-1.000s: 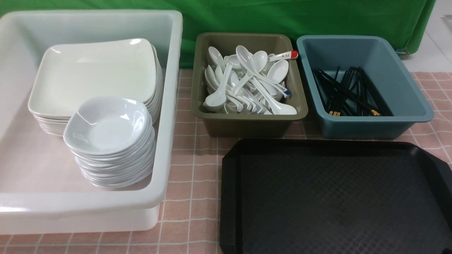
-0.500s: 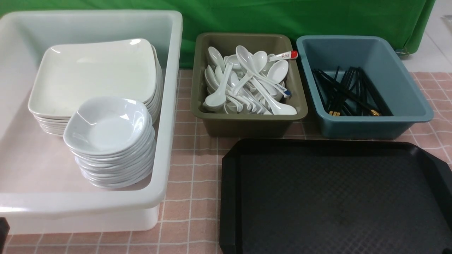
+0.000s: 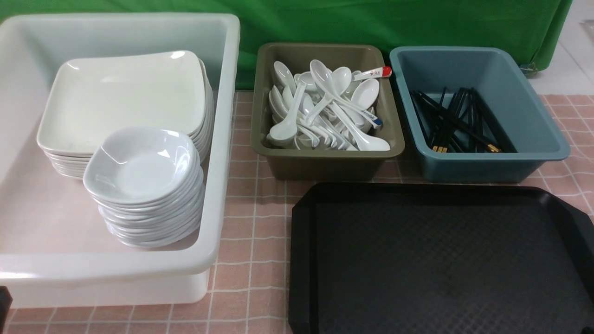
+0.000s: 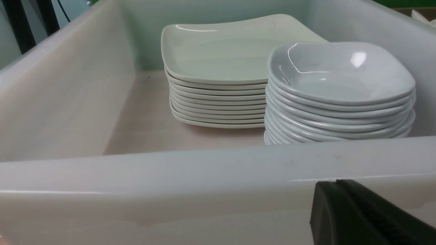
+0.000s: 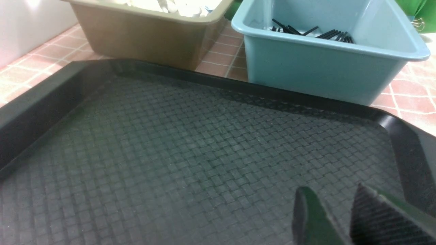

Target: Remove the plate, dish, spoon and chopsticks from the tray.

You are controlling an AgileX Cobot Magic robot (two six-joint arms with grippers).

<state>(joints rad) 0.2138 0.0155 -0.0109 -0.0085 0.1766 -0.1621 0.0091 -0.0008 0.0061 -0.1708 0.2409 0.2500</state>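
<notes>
The tray [image 3: 441, 260] looks bare, so clearing seems done. The right gripper [image 5: 340, 217] hovers at its 5 o'clock, fingers slightly apart; the left gripper [image 4: 361, 214] unclear.

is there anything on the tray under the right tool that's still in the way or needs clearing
Nothing visible. The tray shows only bare textured surface beneath the right tool, which holds nothing. Plates and dishes are stacked in the white tub, spoons lie in the olive bin, and chopsticks lie in the blue bin.
</notes>
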